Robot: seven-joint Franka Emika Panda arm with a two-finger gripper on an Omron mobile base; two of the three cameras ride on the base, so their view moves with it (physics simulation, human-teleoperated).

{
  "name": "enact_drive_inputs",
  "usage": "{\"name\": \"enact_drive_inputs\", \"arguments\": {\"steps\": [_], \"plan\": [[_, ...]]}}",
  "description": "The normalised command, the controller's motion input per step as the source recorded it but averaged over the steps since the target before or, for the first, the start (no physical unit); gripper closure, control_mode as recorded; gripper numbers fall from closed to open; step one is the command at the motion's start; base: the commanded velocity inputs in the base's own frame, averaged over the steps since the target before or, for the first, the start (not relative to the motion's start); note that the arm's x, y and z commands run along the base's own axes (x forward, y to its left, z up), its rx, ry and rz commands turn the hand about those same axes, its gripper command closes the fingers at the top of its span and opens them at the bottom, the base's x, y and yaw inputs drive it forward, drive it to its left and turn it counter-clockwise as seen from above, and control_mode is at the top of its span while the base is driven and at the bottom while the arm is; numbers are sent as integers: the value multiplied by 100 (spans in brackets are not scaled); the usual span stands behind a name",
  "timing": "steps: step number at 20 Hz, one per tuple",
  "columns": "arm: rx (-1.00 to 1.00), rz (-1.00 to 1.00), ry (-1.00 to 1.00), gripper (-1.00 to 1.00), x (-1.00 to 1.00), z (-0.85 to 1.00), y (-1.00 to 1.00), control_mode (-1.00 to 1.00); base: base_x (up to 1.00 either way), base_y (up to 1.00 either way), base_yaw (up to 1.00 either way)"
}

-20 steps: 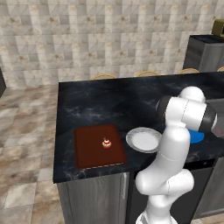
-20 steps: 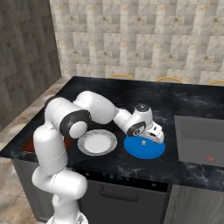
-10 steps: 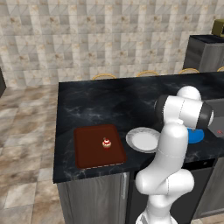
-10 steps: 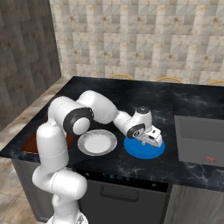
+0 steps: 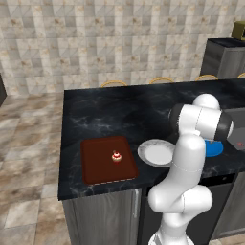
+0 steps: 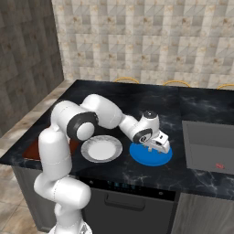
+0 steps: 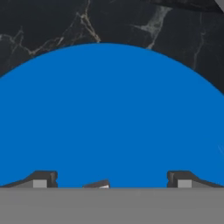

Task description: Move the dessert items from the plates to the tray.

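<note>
Over the last second the gripper (image 6: 161, 145) had sunk lower over the blue plate (image 6: 151, 156) in the lower middle of the right base view, while the plates and tray kept their places.

Nearest the camera, at the bottom of the hand view, the two dark fingertips (image 7: 41, 179) stood far apart, fully open and holding nothing. Between them, nearer the left tip, a small pale sliver (image 7: 99, 184) peeked above the bottom edge; it was probably the whitish block, though too little showed to be certain. If so, the block lay just below and between the fingers, so the coming move looked like a short straight descent before closing. Its long axis could not be judged.

Beyond the tips, the blue plate spread across most of that view, with black marbled counter (image 7: 52, 22) along the top.

In the left base view, the pale grey-white plate (image 5: 156, 153) sat bare at centre, with the reddish-brown tray (image 5: 98, 162) just to its left. The cupcake (image 5: 116, 156) already stood on the tray, towards its right side.
</note>
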Motion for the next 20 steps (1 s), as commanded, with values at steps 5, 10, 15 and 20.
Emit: {"name": "enact_drive_inputs", "arguments": {"steps": [5, 10, 15, 20], "plan": [[2, 0, 0, -100, 0, 0, 16, -100, 0, 0, 0], [0, 0, 0, -100, 0, 0, 2, -100, 0, 0, 0], [0, 0, 0, -100, 0, -2, 0, -100, 0, 0, 0], [0, 0, 0, -100, 0, -11, 0, -100, 0, 0, 0]]}}
